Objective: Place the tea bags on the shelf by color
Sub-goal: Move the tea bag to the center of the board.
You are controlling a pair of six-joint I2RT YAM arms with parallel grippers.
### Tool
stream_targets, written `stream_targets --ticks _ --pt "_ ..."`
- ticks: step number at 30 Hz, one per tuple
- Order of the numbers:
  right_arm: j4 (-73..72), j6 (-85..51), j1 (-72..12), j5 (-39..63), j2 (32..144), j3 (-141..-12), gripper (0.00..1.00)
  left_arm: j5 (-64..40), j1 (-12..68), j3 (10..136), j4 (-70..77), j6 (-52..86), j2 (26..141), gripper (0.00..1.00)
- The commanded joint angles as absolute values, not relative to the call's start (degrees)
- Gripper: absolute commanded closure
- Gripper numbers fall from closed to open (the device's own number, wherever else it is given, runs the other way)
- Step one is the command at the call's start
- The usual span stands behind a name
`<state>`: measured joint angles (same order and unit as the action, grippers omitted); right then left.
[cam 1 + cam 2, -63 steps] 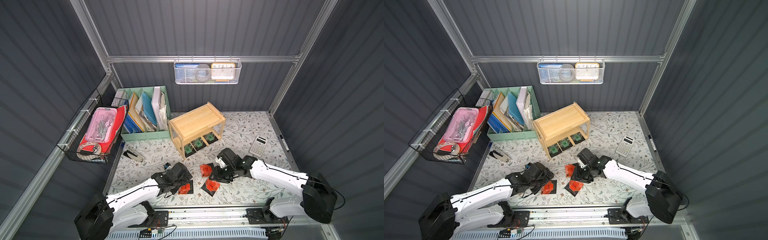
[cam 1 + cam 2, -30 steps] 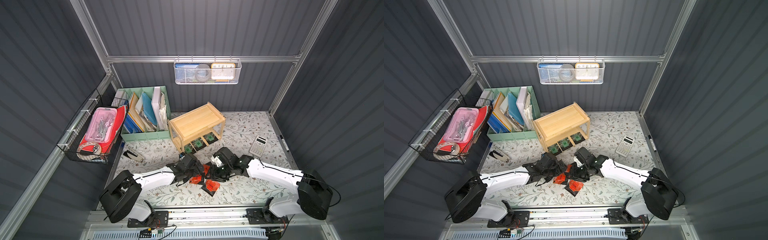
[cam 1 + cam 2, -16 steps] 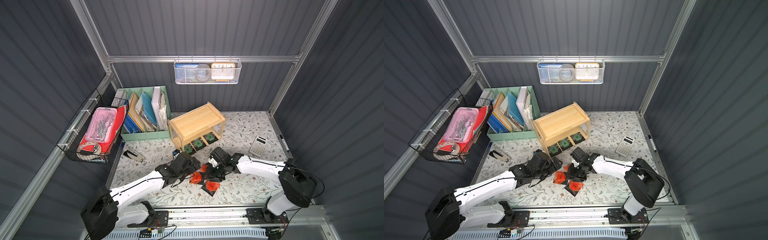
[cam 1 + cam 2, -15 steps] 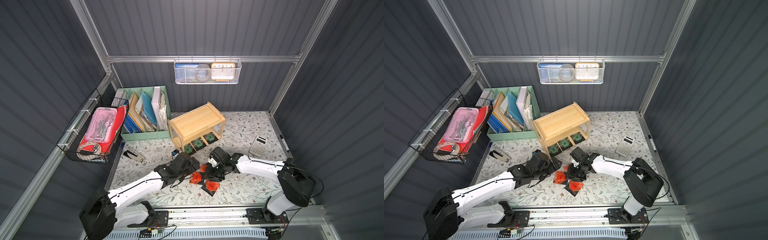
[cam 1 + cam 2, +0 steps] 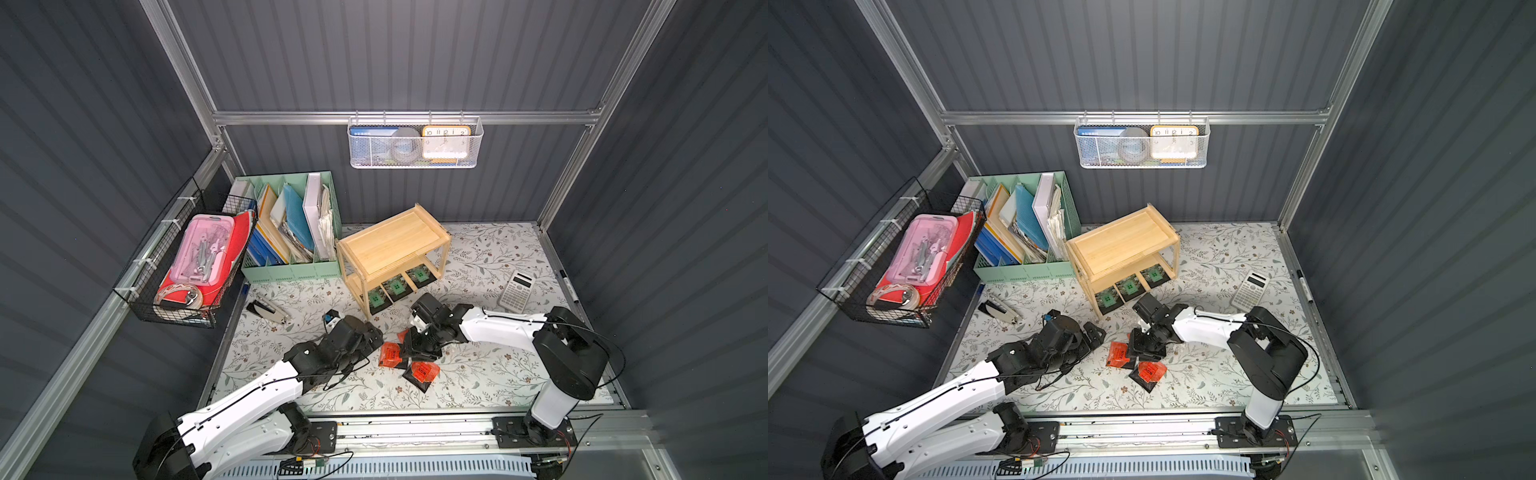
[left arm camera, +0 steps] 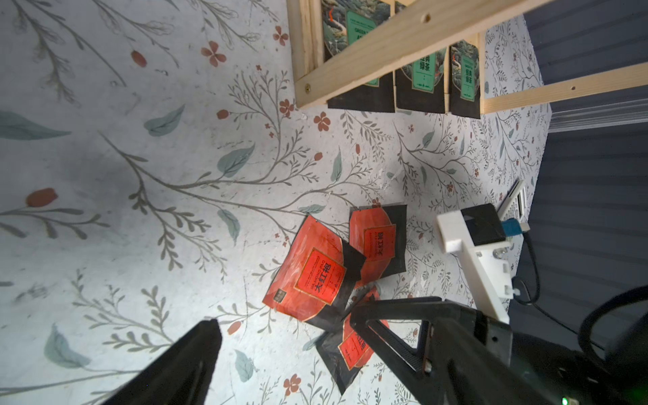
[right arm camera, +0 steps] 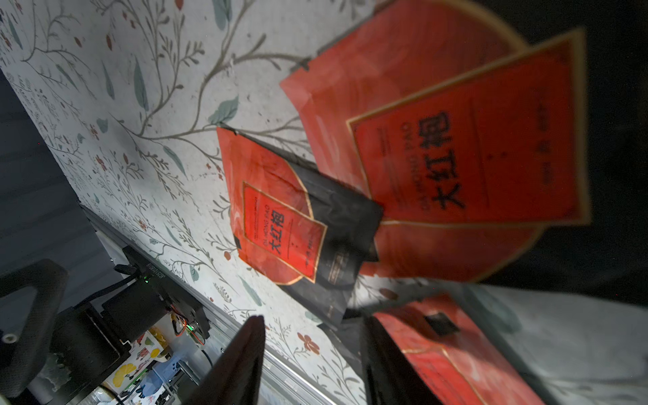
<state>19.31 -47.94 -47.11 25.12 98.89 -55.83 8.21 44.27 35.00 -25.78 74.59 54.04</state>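
The light wooden shelf (image 5: pixel 392 245) stands at the back of the floral mat, with three green tea bags (image 5: pixel 397 286) in a row on its lower board; the left wrist view shows them too (image 6: pixel 424 77). Three orange-red tea bags lie bunched on the mat in front: one (image 5: pixel 390 355), one (image 5: pixel 424 371), and a third mostly under the right gripper (image 5: pixel 415 353). That gripper hangs low over them, jaws apart, with bare mat and a bag's black corner between its fingers (image 7: pixel 238 361). The left gripper (image 5: pixel 372 338) stands wide open just left of the bunch (image 6: pixel 312 273), holding nothing.
A mint-green file organizer (image 5: pixel 291 232) stands left of the shelf. A stapler (image 5: pixel 266 309) lies at the mat's left, a calculator (image 5: pixel 515 291) at its right. A black wire basket (image 5: pixel 187 270) hangs on the left wall, a white mesh basket (image 5: pixel 415 143) on the back wall.
The left gripper brought an orange-red tea bag from the front left to the other two, then drew back a little to the left. The right gripper has come down and moved left over the bunch.
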Motion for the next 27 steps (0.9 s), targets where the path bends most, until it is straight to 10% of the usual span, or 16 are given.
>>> stream_targets --ticks 1,27 --pt "19.26 -48.06 -47.97 24.17 100.21 -57.29 0.51 9.18 44.01 34.0 -28.54 75.67 53.44 0.0" --pt "17.52 -48.53 -52.36 25.38 102.68 -62.67 0.51 8.18 43.99 31.3 -25.35 76.82 53.06 0.0"
